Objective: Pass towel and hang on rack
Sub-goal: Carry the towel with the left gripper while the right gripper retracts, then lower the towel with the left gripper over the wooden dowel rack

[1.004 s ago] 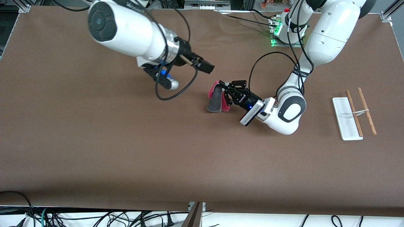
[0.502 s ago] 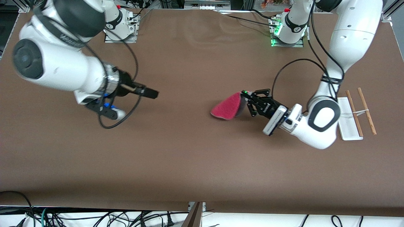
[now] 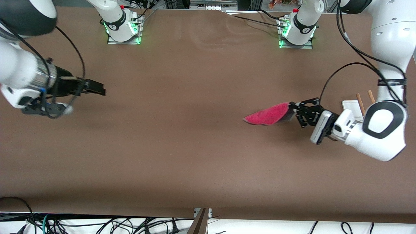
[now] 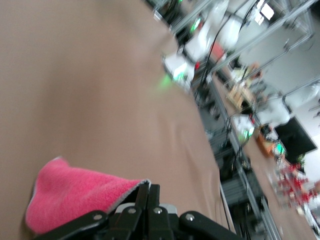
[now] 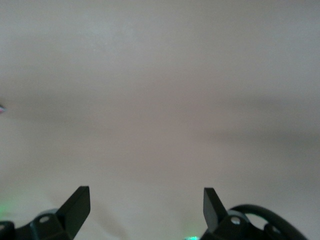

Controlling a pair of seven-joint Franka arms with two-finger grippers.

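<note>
Left tool (image 3: 296, 112) clamped on the towel (image 3: 268, 116) over the table — right tool (image 5: 146, 201) wide, moving back.

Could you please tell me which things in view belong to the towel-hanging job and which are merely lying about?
Part of the job:
- towel, pink-red face up, held by the left gripper above the table
- rack, mostly hidden by the left arm, at that arm's end of the table
- right gripper, open, moving back over its own end

Just lying about:
- brown table
- cables below the table's near edge
</note>
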